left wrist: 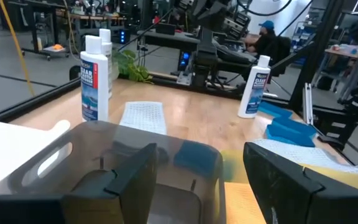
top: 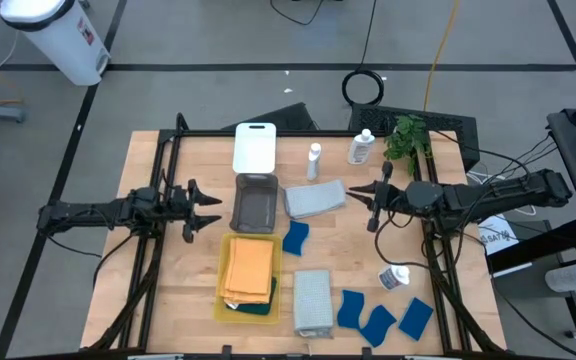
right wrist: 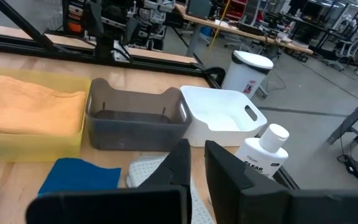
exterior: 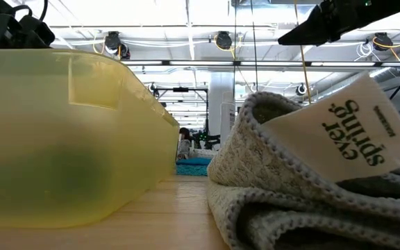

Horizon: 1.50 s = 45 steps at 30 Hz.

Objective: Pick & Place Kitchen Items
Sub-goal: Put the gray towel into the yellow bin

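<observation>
My left gripper (top: 214, 210) hangs open and empty above the table, just left of the grey tray (top: 256, 203). My right gripper (top: 360, 189) is shut and empty above the table, right of a folded grey cloth (top: 315, 198). An orange cloth (top: 249, 265) lies in the yellow tray (top: 223, 290) on a dark teal cloth (top: 256, 309). A pale cloth (top: 311, 300) lies beside the tray. Blue sponges lie at the centre (top: 296, 237) and near right (top: 378, 320). Two white bottles (top: 314, 160) (top: 361, 148) stand at the far side. A third (top: 395, 277) stands at the right.
A white tray (top: 255, 147) sits at the far side beyond the grey tray. A green plant (top: 405, 135) stands at the far right. In the low view the yellow tray (exterior: 68, 139) and the pale cloth with its label (exterior: 311, 180) fill the foreground.
</observation>
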### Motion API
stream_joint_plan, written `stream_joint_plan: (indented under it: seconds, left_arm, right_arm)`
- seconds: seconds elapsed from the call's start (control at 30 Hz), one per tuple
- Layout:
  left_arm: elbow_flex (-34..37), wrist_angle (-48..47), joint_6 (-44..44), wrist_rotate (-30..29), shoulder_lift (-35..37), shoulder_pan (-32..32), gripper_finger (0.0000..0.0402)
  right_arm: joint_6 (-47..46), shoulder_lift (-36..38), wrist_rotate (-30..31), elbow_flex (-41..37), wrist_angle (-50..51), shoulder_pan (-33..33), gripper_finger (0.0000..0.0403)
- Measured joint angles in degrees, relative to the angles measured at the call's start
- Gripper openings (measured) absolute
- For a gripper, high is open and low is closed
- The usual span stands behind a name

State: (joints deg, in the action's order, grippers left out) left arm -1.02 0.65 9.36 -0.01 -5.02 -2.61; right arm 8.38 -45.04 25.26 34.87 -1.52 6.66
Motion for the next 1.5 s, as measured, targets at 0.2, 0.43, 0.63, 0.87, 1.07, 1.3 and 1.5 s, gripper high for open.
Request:
stream_joint_plan:
  seconds: [0.2,0.43,0.63,0.87,1.07,1.3,1.5]
  left_arm:
    - [0.0,0.08,-0.12,-0.02,0.0,0.0,0.0244]
    - [0.02,0.09,-0.17,-0.02,0.0,0.0,0.0244]
    - [0.17,1.13,-0.17,-0.09,0.0,0.0,0.0244]
    - [0.2,2.34,-1.24,-0.13,0.0,0.0,0.0244]
    - [0.2,2.47,-3.29,-0.2,0.0,0.0,0.0244]
    - [0.17,2.5,-5.06,-0.13,0.0,0.0,0.0244]
    - [0.17,2.53,-5.16,-0.11,0.0,0.0,0.0244]
  right_arm:
    - [1.63,0.0,0.08,0.0,-0.84,0.0,0.0018]
    - [0.49,0.0,0.03,0.0,-1.33,-0.28,0.0018]
    - [-0.5,-0.02,-0.06,-3.21,-6.79,-0.26,0.0018]
    - [-2.25,0.0,-4.67,-5.42,-11.22,-1.13,0.0018]
    - [-6.49,0.0,-13.85,-5.42,-10.76,-4.39,0.0018]
    - [-11.11,-5.47,-15.04,-5.42,-10.14,-9.07,0.0018]
    - [-18.28,-13.77,-15.04,-5.42,-10.21,-16.69,0.0031]
